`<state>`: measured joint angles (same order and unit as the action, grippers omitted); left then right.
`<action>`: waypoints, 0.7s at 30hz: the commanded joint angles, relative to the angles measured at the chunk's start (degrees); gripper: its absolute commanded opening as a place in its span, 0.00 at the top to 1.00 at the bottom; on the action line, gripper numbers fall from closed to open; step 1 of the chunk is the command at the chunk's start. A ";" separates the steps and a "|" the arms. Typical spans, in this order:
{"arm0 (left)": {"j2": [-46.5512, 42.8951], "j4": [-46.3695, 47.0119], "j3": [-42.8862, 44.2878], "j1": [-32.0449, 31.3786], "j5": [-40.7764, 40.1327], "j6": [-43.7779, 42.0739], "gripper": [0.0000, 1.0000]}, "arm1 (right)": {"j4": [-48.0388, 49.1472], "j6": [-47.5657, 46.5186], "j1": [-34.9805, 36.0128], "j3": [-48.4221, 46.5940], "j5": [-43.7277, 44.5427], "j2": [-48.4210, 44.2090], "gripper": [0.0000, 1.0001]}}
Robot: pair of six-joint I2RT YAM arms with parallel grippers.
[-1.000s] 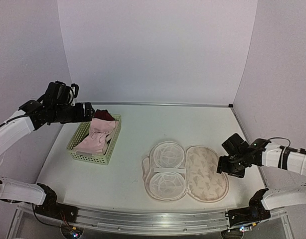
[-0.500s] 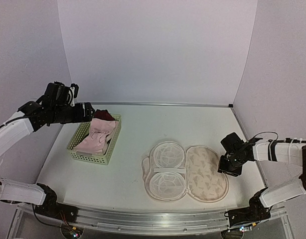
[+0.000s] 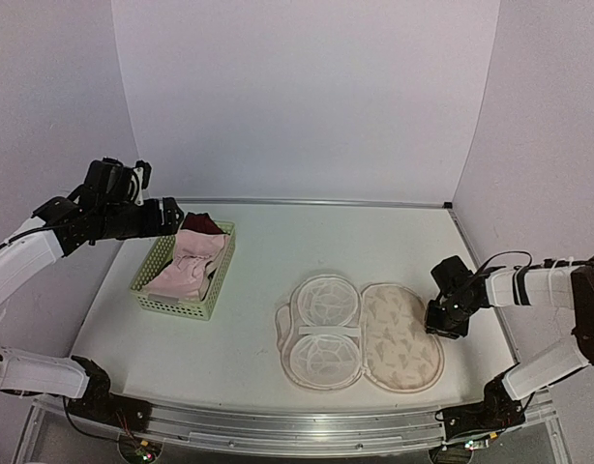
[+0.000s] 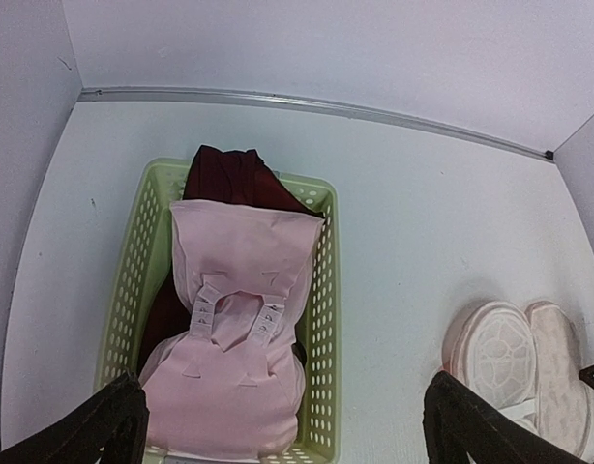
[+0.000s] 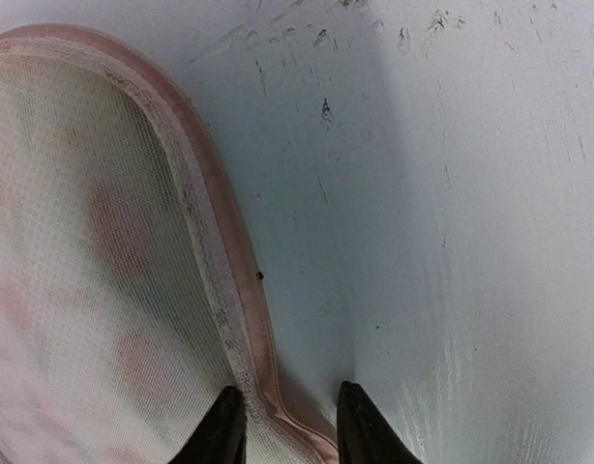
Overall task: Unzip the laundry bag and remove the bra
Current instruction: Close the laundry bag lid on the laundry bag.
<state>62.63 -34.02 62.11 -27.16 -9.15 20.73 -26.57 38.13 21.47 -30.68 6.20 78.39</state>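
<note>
The laundry bag lies open flat at the table's centre-right. Its printed cream half is on the right and two round mesh domes are on the left. My right gripper is low at the bag's right rim. In the right wrist view it stands slightly open, its fingertips either side of the pale pink edging. A pink bra lies in the green basket. My left gripper hovers wide open and empty above the bra.
A dark red garment lies under the bra at the basket's far end. The basket's rim shows in the left wrist view, as does the bag at the lower right. Walls close the table on three sides.
My right gripper has come down onto the bag's right rim. The left arm, the basket and the bag have not moved.
</note>
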 commanded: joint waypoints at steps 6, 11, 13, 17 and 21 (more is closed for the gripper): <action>-0.97 1.78 0.41 0.28 -0.73 -0.96 0.01 | 2.58 -1.31 -0.56 -0.26 -2.58 -0.77 0.91; -0.98 1.83 0.29 0.31 -0.74 -0.87 0.01 | 1.94 -1.44 -0.49 -0.95 -4.22 -3.56 1.00; -1.08 1.81 0.14 0.35 -0.78 -0.87 0.01 | 1.52 -1.57 -0.47 -1.71 -5.06 -5.79 1.00; -1.32 1.78 -0.02 0.35 -0.80 -0.95 0.01 | 0.07 -2.80 -0.54 -4.34 -6.77 -10.01 1.00; -1.67 1.80 -0.30 0.28 -0.95 -0.96 0.01 | -0.86 -4.57 -0.55 -8.40 -9.53 -13.45 1.00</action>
<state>62.63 -34.02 62.11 -27.16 -9.17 20.75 -27.66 35.70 21.02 -33.21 0.03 68.86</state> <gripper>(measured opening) 0.994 0.008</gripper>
